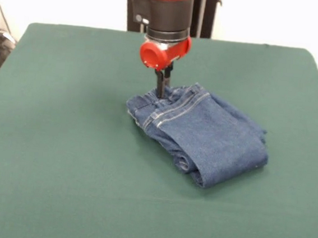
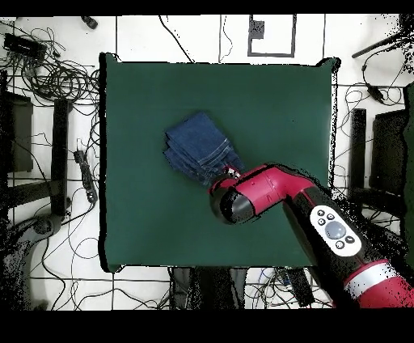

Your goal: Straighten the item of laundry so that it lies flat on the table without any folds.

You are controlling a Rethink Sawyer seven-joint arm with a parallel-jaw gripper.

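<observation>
Task barely started: jeans [image 1: 199, 135] sit as a folded bundle at frame centre in the front view, several layers stacked, waistband end toward the upper left, far from flat. Green surface [image 1: 61, 143] around them is bare; no containers in either view. Gripper [image 1: 162, 88] is down on the waistband edge at the bundle's upper left. Fingers look drawn close together, tips at or in the denim, but a grip on the cloth can't be confirmed. All unfolding and smoothing is left.
</observation>
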